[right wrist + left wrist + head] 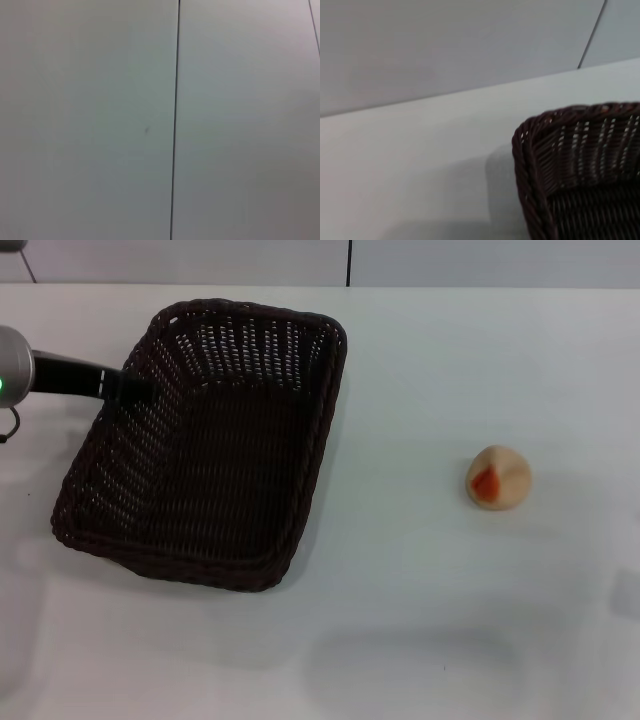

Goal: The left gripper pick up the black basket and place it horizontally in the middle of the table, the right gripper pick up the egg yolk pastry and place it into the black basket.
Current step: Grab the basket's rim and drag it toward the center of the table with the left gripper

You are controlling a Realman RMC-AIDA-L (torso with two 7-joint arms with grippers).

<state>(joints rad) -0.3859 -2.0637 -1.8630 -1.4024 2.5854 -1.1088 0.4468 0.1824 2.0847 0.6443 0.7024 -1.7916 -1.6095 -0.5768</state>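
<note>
The black basket [318,435] lies on the white table [430,600] left of centre, its long side running slantwise away from me. My left gripper [128,388], on the green-lit arm, reaches in from the left and sits at the basket's far left rim, dark against the dark weave. The left wrist view shows one braided corner of the basket [526,165] close up on the table [420,150]. The egg yolk pastry [498,478] rests alone on the table to the right, its orange wedge facing me. My right gripper is out of view.
A wall with a dark vertical seam [348,262] runs behind the table's far edge. The right wrist view shows only this pale wall and the seam [175,125].
</note>
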